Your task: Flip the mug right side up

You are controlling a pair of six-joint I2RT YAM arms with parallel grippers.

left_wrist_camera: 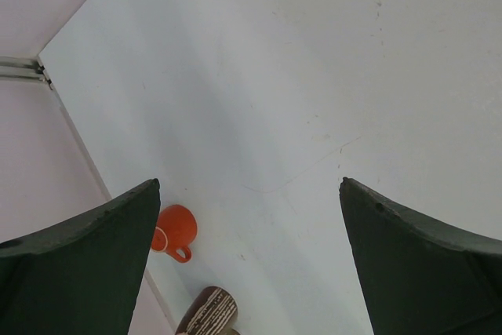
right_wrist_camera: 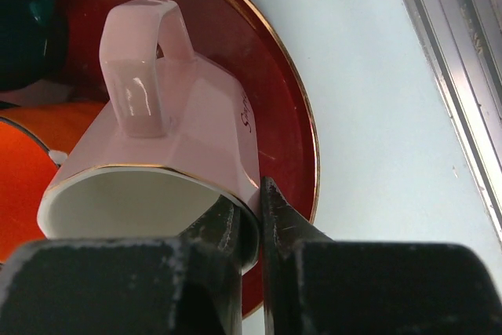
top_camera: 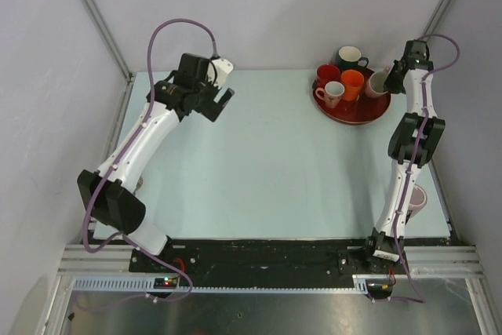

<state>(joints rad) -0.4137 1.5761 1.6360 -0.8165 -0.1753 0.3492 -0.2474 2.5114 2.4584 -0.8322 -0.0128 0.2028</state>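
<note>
My right gripper (right_wrist_camera: pixel 249 194) is shut on the rim of a pale pink mug (right_wrist_camera: pixel 180 123), one finger inside and one outside. The mug is tilted over the right edge of a red tray (right_wrist_camera: pixel 298 139), its opening toward the wrist camera and its handle uppermost in that view. In the top view the right gripper (top_camera: pixel 391 78) and the pink mug (top_camera: pixel 377 84) are at the tray's (top_camera: pixel 354 113) right side. My left gripper (top_camera: pixel 220 98) is open and empty above the far left of the table; the left wrist view (left_wrist_camera: pixel 251 186) shows mostly bare table between its fingers.
On the tray stand a dark green mug (top_camera: pixel 349 56), a red mug (top_camera: pixel 328 74), an orange mug (top_camera: pixel 352 84) and a small pale mug (top_camera: pixel 333 93). Another pink mug (top_camera: pixel 418 198) sits by the right arm. An orange mug (left_wrist_camera: pixel 176 229) and a brown striped mug (left_wrist_camera: pixel 208 311) lie near the left edge.
</note>
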